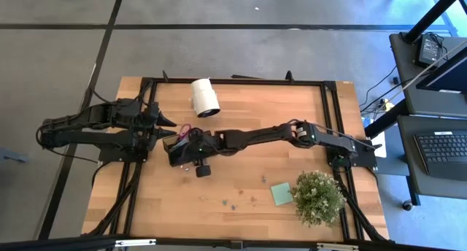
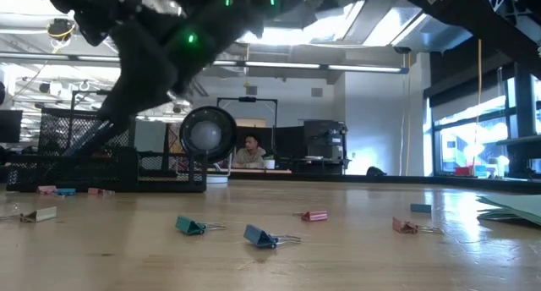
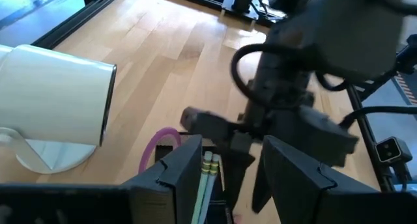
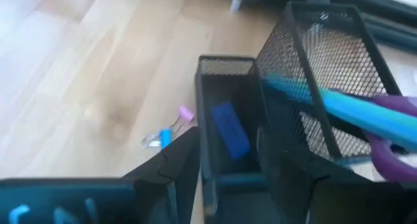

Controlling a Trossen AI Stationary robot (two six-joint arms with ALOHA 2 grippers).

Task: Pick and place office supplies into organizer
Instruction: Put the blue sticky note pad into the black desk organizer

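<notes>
A: Two grippers at the organizer [image 1: 177,153]? State?

B: Yes. Right gripper [image 4: 231,178] hangs right over it, fingers apart on either side of the narrow compartment, nothing pinched. Left gripper [image 3: 238,178] is just beside it on the left arm's side, fingers also spread, holding nothing.

A: Any labels?

B: None I can read.

A: Where's the organizer?

B: Left of centre on the table [image 1: 241,105], near the white cylinder on a stand. Black wire mesh, one narrow low compartment, one taller one next to it.

A: Contents, orientation?

B: Scissors [image 4: 352,110] in the taller part: purple handle sticking out over the rim. A small blue piece [image 4: 229,129] lies in the narrow part, long axis along the compartment. Pale green pencils [image 3: 210,175] are in there too, side by side and parallel.

A: What's loose?

B: Small clips [image 2: 260,236] scattered on the near side of the table, some right beside the organizer. Light green sticky-note pad [image 1: 281,193] lies flat, touching the potted plant [image 1: 318,198].
</notes>
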